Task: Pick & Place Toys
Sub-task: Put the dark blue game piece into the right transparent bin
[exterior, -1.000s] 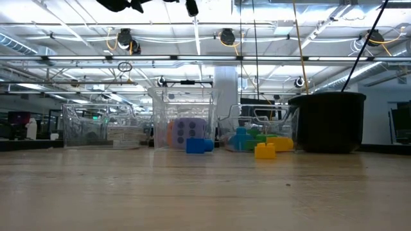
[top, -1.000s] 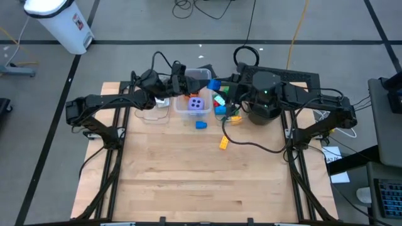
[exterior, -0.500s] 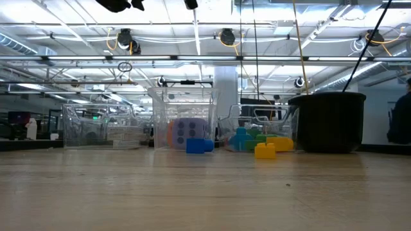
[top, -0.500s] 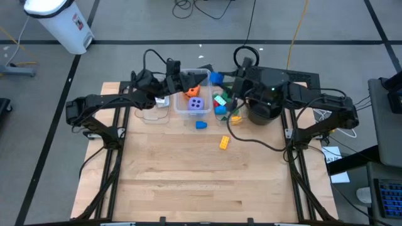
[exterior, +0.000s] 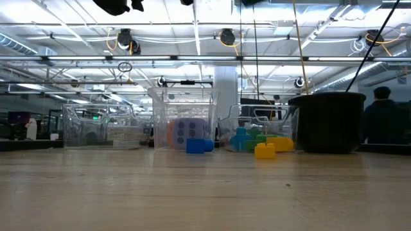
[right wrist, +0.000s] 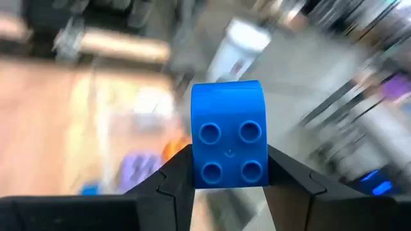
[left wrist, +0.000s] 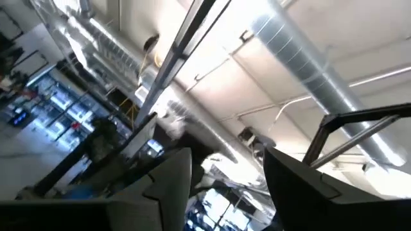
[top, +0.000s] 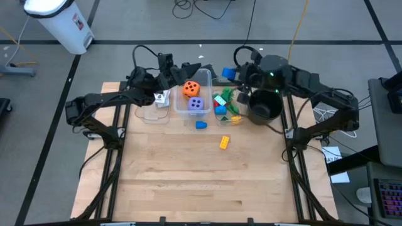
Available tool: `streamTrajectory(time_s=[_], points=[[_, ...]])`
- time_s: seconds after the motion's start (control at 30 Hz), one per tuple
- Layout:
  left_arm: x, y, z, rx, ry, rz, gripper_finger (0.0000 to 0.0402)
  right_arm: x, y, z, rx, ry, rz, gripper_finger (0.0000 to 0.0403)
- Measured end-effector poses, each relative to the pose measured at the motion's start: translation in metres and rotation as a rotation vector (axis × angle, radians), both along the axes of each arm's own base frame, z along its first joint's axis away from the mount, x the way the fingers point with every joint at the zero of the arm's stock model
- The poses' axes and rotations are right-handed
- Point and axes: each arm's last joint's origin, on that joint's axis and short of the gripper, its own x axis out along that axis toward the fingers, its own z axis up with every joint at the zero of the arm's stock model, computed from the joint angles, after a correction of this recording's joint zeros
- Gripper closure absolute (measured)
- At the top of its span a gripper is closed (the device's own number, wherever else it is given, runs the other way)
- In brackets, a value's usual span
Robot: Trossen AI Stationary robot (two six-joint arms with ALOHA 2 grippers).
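Observation:
My right gripper (top: 231,73) is shut on a blue brick (right wrist: 228,135), held high over the table's far edge between the clear bins and the black pot (top: 264,107). My left gripper (top: 186,67) is open and empty (left wrist: 228,186), raised above the far side of the middle clear bin (top: 204,113) and tipped up toward the ceiling. An orange die (top: 191,88) and a purple die (top: 196,104) lie in that bin. White cards (top: 162,98) lie in the left bin. A blue brick (top: 201,125) and a yellow brick (top: 224,142) lie on the table. My right gripper pinches the blue brick by two opposite sides (right wrist: 196,160) between its two fingers (right wrist: 173,176). The brick's studded face (right wrist: 230,151) points back at the wrist camera. The brick is lifted clear of the table.
A heap of green, red, blue and yellow bricks (top: 223,103) lies between the middle bin and the pot. The near half of the wooden table (top: 201,182) is bare. In the low view, a person (exterior: 384,122) stands behind the table at the right.
My right gripper has carried the blue brick from over the brick heap toward the table's far right, nearer the pot. My left gripper has drawn back from over the middle bin toward the far left, and the orange die in the bin now shows in full.

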Motion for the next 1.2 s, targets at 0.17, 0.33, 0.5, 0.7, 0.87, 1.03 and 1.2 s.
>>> streamTrajectory(time_s=[0.17, 0.33, 0.5, 0.7, 0.87, 1.03, 1.2], points=[[-0.001, -0.001, 0.001, 0.017, -0.005, -0.028, 0.0212, 0.001, -0.039, -0.032, 0.217, 0.171, -0.027, 0.0265], [0.000, -0.006, 0.001, 0.039, 0.000, -0.075, 0.0219, 0.012, -0.075, -0.064, 0.381, 0.277, -0.050, 0.0265], [0.002, -0.013, 0.001, 0.050, 0.001, -0.109, 0.0224, 0.025, -0.099, -0.095, 0.485, 0.350, -0.078, 0.0265], [0.004, -0.020, 0.001, 0.074, 0.000, -0.119, 0.0227, 0.029, -0.101, -0.144, 0.613, 0.423, -0.067, 0.0265], [0.005, -0.020, 0.001, 0.090, 0.002, -0.117, 0.0227, 0.024, -0.090, -0.177, 0.657, 0.413, -0.065, 0.0264], [0.004, -0.018, 0.000, 0.107, 0.005, -0.097, 0.0227, 0.021, -0.076, -0.202, 0.697, 0.452, -0.033, 0.0264], [0.006, -0.016, -0.002, 0.096, 0.036, -0.091, 0.0227, 0.023, -0.065, -0.222, 0.708, 0.471, 0.006, 0.0263]])
